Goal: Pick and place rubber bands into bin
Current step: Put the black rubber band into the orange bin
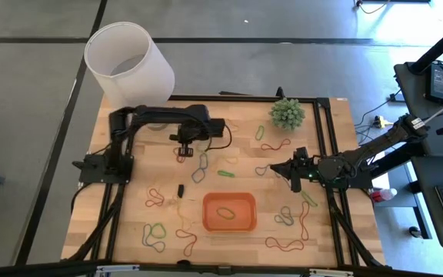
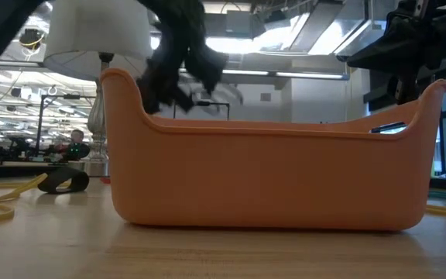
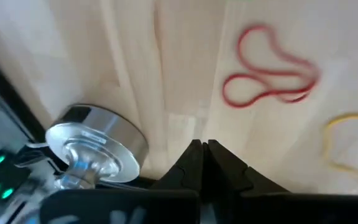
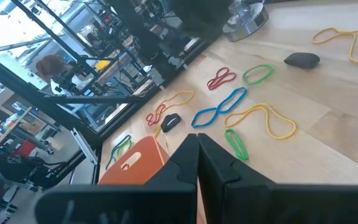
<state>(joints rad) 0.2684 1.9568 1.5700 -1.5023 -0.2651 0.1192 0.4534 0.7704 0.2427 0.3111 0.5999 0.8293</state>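
Rubber bands in red, green, blue, yellow and tan lie scattered flat on the wooden table (image 1: 168, 231). The orange bin (image 1: 228, 211) stands near the table's near edge with one green band (image 1: 225, 211) inside. My left gripper (image 1: 184, 146) is shut and hovers left of the table's middle. A red band (image 3: 266, 74) lies just ahead of it, untouched. My right gripper (image 1: 294, 175) is shut over the table's right half, with nothing between its fingers (image 4: 196, 140). Beyond it lie a green band (image 4: 235, 143) and a blue band (image 4: 219, 109).
A white lampshade (image 1: 129, 61) stands at the far left corner, its silver base (image 3: 95, 146) close to my left gripper. A green spiky plant (image 1: 287, 113) sits at the far edge. Small black pieces (image 1: 181, 189) (image 4: 302, 60) lie among the bands. A black frame borders the table.
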